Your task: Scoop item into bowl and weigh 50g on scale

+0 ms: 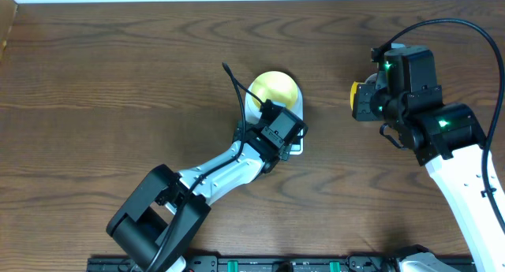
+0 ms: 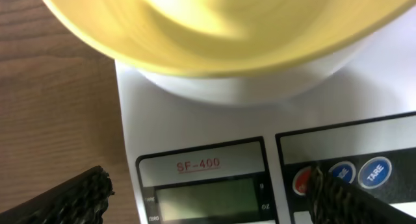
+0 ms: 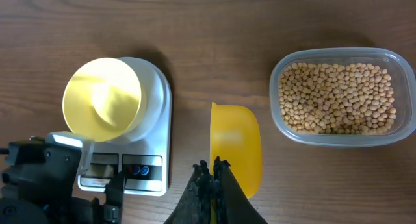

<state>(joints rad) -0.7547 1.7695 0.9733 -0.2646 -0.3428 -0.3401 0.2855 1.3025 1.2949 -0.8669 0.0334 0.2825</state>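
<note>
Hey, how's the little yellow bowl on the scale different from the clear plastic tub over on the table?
The bowl is round and opaque pale yellow; the tub is a clear rounded rectangle and larger across. The bowl looks empty, while the tub holds a layer of beans. The bowl sits on the scale; the tub rests directly on the table. Both stand upright with open tops.

Clear plastic tub [image 3: 275, 97] on brown wooden table [image 3: 214, 49], yellow scoop [image 3: 235, 146] nearby.
</note>
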